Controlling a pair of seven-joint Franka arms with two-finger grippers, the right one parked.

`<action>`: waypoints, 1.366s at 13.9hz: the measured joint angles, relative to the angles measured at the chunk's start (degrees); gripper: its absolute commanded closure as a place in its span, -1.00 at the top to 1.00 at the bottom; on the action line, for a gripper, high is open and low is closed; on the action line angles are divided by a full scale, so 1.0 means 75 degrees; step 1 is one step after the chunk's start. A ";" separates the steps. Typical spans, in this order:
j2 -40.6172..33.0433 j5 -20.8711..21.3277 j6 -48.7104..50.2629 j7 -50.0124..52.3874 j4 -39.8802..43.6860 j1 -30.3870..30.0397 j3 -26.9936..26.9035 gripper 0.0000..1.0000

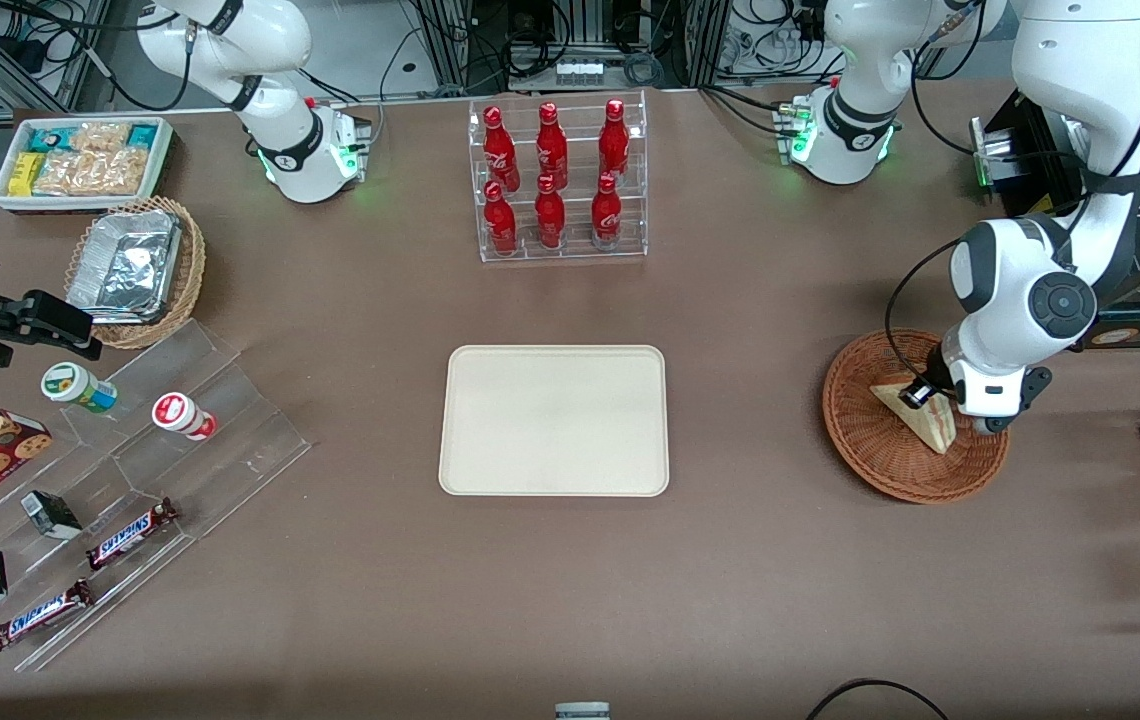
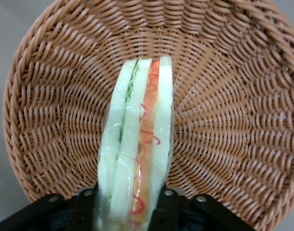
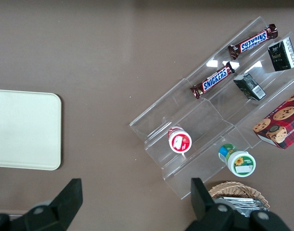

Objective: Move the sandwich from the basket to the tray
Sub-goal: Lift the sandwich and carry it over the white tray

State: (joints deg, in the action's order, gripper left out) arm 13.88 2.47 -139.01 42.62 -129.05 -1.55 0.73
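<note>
On the brown counter [image 1: 750,420] we see the pincer [image 2: 130,204] down in the basket [image 1: 860,450], clamped on the sandwich [image 2: 137,144]. We judge the grasp made; next comes a lift and a carry to the tray [image 1: 555,420].

Reddish-brown woven basket [image 2: 223,96], cream tray [image 1: 554,420]

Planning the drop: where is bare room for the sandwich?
The tray is bare all over, bordered by open table toward the basket. Crowding sits around the bottle rack. The hand is in the basket at the sandwich.
</note>
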 measured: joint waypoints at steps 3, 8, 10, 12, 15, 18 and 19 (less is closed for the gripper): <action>-0.0122 0.0000 0.0534 0.0079 0.0242 0.0034 0.0054 -0.67; -0.0875 0.0003 0.2390 0.0080 0.0925 0.0277 0.0204 -0.66; -0.1102 0.0005 0.3066 0.0080 0.1295 0.0358 0.0453 -0.66; -0.1190 0.0005 0.3666 0.0091 0.1743 0.0381 0.0872 -0.67; -0.1188 0.0004 0.4335 0.0177 0.2510 0.0449 0.1529 -0.66; -0.1149 -0.0016 0.4549 0.0235 0.3161 0.0490 0.2137 -0.66; -0.1084 -0.0021 0.4551 0.0366 0.3366 0.0497 0.2365 -0.66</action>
State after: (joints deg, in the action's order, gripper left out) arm 5.75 2.31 -104.88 45.37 -103.80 2.17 18.47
